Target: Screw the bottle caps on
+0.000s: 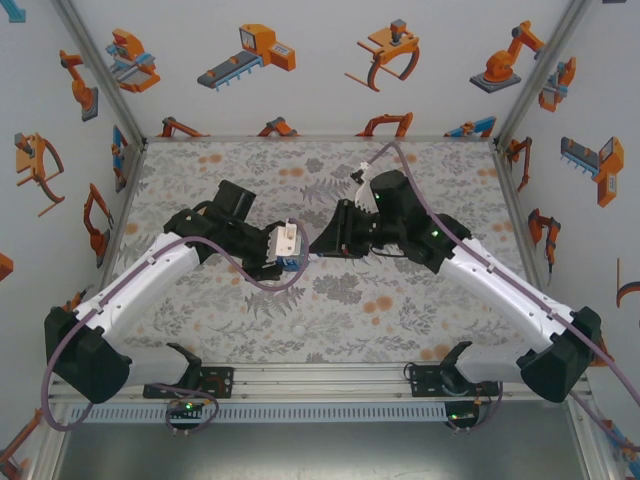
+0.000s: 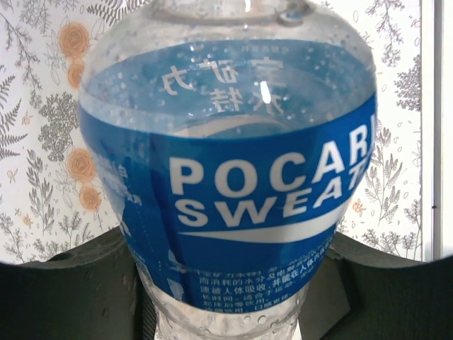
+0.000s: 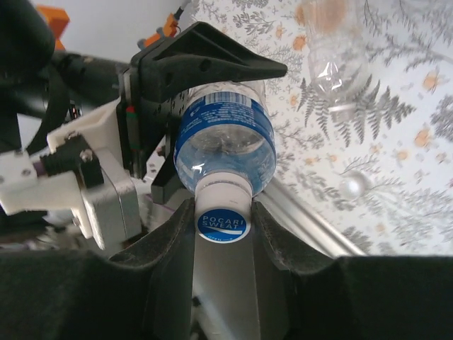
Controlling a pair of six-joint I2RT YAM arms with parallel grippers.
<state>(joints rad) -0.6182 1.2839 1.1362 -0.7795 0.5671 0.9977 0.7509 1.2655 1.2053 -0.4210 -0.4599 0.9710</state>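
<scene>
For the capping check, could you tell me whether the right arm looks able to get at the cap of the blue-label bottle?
Yes, it looks so: the right gripper is shut on the white cap of the blue-label bottle, which the left gripper holds facing it, with nothing between.

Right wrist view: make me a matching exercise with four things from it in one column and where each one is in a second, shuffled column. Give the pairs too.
Things
1. blue-label bottle
2. printed cap
3. clear bottle
4. small white round piece

Places
A. loose on the table, at mid-right of the picture
B. clamped in the left gripper
C. between the fingers of the right gripper, on the bottle's neck
D. unheld on the table, blurred, at the top of the picture

Pairs: 1-B, 2-C, 3-D, 4-A
</scene>
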